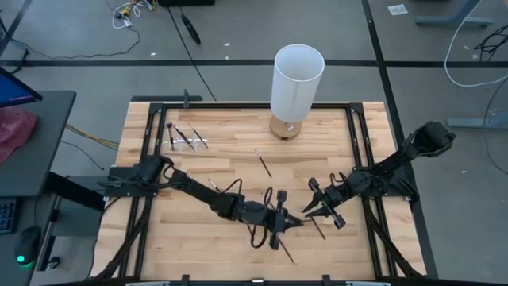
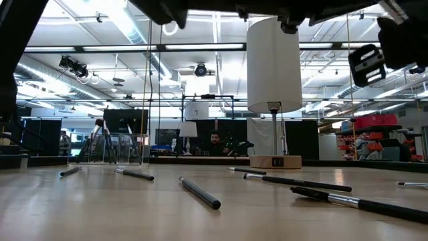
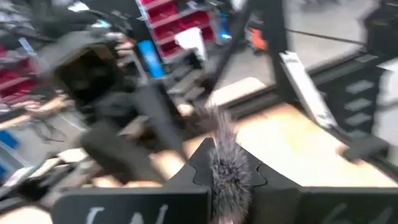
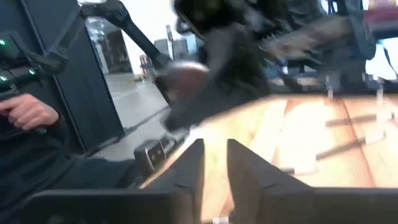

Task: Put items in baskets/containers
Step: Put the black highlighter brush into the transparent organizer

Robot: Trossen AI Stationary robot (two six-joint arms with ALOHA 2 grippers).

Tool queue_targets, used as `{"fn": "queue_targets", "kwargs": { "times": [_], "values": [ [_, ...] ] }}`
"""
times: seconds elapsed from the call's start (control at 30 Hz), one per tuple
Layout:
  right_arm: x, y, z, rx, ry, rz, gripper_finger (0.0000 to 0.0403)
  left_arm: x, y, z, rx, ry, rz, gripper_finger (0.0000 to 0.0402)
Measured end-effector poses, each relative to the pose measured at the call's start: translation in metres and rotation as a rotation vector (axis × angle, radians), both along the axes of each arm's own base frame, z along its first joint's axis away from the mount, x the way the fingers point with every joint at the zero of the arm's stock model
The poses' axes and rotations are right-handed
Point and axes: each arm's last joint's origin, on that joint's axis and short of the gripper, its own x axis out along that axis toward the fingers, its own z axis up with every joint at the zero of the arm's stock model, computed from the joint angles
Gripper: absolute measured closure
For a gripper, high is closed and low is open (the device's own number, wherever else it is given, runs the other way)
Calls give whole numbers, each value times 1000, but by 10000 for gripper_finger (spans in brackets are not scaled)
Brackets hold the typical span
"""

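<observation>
The light wooden table (image 1: 238,171) with butcher-block planks and a black metal frame carries all the things. On its far side, near the middle, stands a tall white cylinder (image 1: 297,79) on a small wooden base; in the low view it rises in the middle of the picture. The left arm reaches from the left edge of the table across to the near middle, and the left gripper (image 1: 287,223) sits there above the planks. Its fingers are clamped on a thin makeup brush with a fluffy grey-and-white bristle head (image 3: 227,165), which stands up between the two dark fingers in the left wrist view. The right arm comes from the right edge, and the right gripper (image 1: 316,208) is just beside the left one, close to it; its fingers (image 4: 189,168) stand a little apart with a narrow gap, and nothing is seen between them. A small, low, transparent plastic container (image 1: 184,138) lies at the far left part of the table, well apart from both grippers, with a few brushes in or at it; which, I cannot tell. One slim dark brush (image 1: 264,165) lies alone on the planks between the cylinder and the grippers. Another dark brush (image 1: 318,228) lies near the right gripper. In the low view several slim black brushes (image 2: 199,192) lie flat on the table top.
</observation>
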Motion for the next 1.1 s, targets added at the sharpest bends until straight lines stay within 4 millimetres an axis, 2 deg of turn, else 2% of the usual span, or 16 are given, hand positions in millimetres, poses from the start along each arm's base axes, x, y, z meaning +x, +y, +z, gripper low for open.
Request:
{"fn": "queue_targets", "kwargs": {
  "times": [0.13, 0.27, 0.37, 0.5, 0.67, 0.87, 0.97, 1.1],
  "values": [
    [1, -2, -6, -3, 69, -13, 284, -5, -7, 1, 0, 32, 25, 381],
    [0, -5, -11, 2, 157, -27, 244, -14, -9, 7, 33, 121, 124, 385],
    [-1, -5, -14, 0, 201, -31, 229, -26, -11, 20, 30, 192, 182, 382],
    [-2, -6, -14, 0, 205, -42, 225, -44, -1, 31, 6, 340, 285, 383],
    [-1, -7, -14, -18, 193, -96, 234, -71, 32, 32, -32, 578, 545, 385],
    [-1, -8, -14, -32, 181, -111, 243, -115, 78, 42, -69, 844, 867, 385],
    [-1, -8, -14, -40, 177, -110, 243, -137, 98, 54, -69, 913, 1010, 386],
    [-1, -8, -14, -43, 174, -110, 243, -162, 126, 76, -127, 912, 1190, 380]
  ]
}}
